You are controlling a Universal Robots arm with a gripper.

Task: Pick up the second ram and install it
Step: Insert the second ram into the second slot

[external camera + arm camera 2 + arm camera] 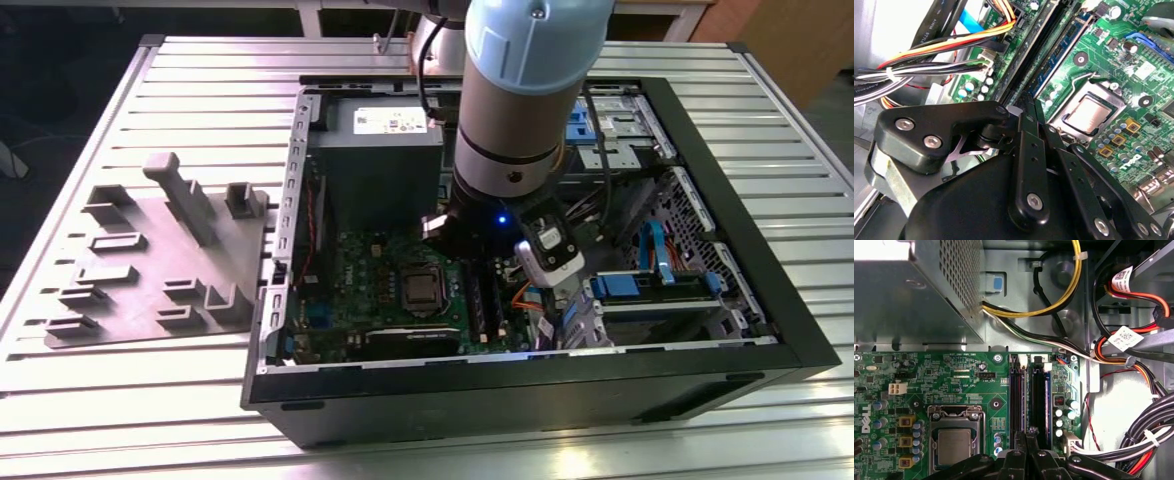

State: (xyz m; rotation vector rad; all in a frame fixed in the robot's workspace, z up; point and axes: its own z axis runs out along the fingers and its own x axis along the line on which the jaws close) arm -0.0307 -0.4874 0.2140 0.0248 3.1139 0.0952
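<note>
Second stick going into the slots

My gripper, fingers pinched narrow, presses the second ram into the motherboard slot; seating unconfirmed.

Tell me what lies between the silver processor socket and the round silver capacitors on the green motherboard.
Long black plastic memory slots lie there, in the first wrist view.
</note>
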